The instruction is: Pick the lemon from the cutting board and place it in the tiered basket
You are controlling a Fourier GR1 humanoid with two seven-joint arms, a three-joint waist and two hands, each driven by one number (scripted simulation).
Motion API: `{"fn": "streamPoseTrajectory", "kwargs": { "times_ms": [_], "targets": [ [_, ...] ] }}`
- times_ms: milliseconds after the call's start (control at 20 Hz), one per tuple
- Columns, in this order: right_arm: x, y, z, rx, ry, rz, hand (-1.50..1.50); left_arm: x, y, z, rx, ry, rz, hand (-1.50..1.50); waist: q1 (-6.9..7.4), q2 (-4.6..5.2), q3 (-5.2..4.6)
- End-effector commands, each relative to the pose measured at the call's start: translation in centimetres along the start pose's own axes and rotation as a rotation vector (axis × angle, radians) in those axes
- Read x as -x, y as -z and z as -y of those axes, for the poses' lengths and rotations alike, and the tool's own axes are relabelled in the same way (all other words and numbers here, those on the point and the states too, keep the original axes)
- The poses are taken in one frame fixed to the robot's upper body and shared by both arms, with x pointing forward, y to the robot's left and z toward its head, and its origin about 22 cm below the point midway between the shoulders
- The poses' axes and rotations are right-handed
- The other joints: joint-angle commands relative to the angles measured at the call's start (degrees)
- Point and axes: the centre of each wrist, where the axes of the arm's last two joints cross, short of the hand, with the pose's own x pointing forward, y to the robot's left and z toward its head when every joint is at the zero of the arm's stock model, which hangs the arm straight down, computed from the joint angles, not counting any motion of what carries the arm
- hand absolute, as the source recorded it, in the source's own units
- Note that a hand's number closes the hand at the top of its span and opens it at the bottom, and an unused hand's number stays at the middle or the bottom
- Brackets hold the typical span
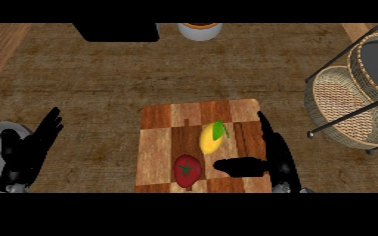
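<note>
Head view: lemon beside right robot hand

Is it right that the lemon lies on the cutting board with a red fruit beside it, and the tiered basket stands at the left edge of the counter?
Not quite. The head view shows the tiered basket at the right edge of the counter, not the left. The rest holds: the lemon lies on the cutting board with the red fruit beside it.
</note>
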Motion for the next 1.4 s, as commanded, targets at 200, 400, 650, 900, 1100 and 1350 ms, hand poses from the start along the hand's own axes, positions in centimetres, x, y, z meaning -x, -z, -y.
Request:
{"fn": "streamPoseTrajectory", "kwargs": {
  "times_ms": [200, 400, 650, 900, 1100, 1350],
  "targets": [
    [-0.9, 1.6, -2.8, 0.0, -0.007, -0.013, -1.5, -1.4, 1.7, 0.3, 0.006, -0.01, -0.003, 0.0, -0.1, 0.05, -0.02],
    [0.8, 3.5, -2.5, -0.037, 0.013, -0.04, -1.5, 0.3, -1.2, -1.1, -0.004, 0.003, 0.005, 0.0, 0.21, 0.02, 0.01],
    [-0.9, 3.6, -3.3, -0.021, 0.008, -0.038, -1.5, -0.4, -0.4, 1.1, -0.002, -0.002, -0.003, 0.0, 0.07, 0.02, 0.0],
    [0.0, 5.4, -4.1, -0.056, -0.019, -0.041, -1.5, -0.3, 0.4, -0.3, 0.006, -0.001, -0.009, 0.0, 0.1, 0.06, 0.0],
    [0.4, 4.5, -6.1, -0.12, -0.012, -0.002, 1.5, 1.1, -0.3, 1.2, -0.002, -0.001, 0.011, 0.0, 0.23, 0.07, 0.0],
    [-0.4, 5.4, -6.7, 0.017, -0.021, 0.151, 1.5, -0.1, -0.7, -0.1, 0.013, -0.008, 0.001, 0.0, 0.28, 0.03, 0.01]
  ]
}}
